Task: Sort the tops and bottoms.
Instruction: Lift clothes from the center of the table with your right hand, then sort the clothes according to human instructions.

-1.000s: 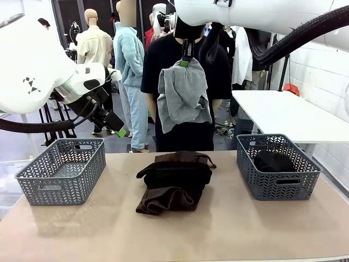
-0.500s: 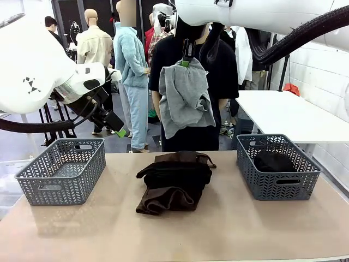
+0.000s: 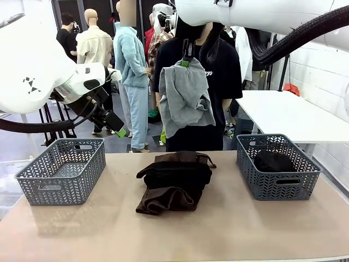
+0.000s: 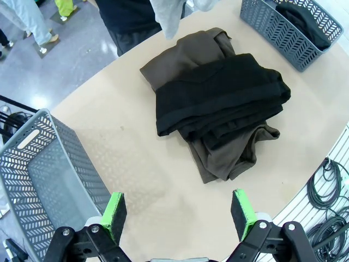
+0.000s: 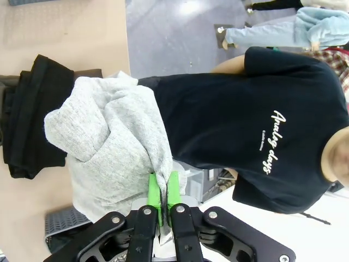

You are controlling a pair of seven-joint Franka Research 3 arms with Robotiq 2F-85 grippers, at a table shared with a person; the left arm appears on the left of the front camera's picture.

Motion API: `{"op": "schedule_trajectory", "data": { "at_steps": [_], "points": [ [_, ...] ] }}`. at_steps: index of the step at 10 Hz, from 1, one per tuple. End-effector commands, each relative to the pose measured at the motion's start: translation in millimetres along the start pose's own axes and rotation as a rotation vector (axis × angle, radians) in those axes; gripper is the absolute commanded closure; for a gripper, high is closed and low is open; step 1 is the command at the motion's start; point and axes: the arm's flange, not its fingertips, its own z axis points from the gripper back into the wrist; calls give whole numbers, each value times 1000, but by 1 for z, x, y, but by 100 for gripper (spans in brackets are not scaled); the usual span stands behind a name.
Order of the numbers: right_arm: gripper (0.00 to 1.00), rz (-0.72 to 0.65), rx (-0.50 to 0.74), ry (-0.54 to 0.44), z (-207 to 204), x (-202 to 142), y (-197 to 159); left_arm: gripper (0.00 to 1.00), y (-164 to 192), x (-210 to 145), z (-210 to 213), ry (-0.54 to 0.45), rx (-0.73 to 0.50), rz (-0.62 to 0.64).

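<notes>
Worktop (image 3: 229, 229): carries two baskets and a pile of cloth.
Baskets: left basket (image 3: 62, 169) by the left edge; right basket (image 3: 272, 188) by the right edge, with a black bundle (image 3: 274, 161) inside.
Pile: brown garment (image 3: 166, 201) at mid-worktop, with a black garment (image 3: 177, 174) folded across it, touching.
Grey garment (image 3: 184, 98): hangs in the air above the far edge, clear of the worktop.
Right end effector (image 5: 162, 204): clamped on a pinch of the grey garment's upper fold.
Left end effector (image 4: 179, 210): jaws spread wide, holding nothing, above the bare worktop between the left basket and the pile.
Handling: I judge it all light, limp and unbreakable. A hung piece sways, and a thin pinch may slip. I would take the black garment by a thick folded edge, so the brown one stays down.
</notes>
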Motion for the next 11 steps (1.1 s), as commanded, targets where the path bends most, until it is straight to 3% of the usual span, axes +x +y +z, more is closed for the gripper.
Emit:
{"op": "schedule_trajectory", "data": {
  "at_steps": [1, 11],
  "points": [
    [100, 2, -8, 6, 3, 0, 0, 0, 1, 0, 1, 1, 1, 0],
    [100, 2, -8, 6, 3, 0, 0, 0, 1, 0, 1, 1, 1, 0]
  ]
}}
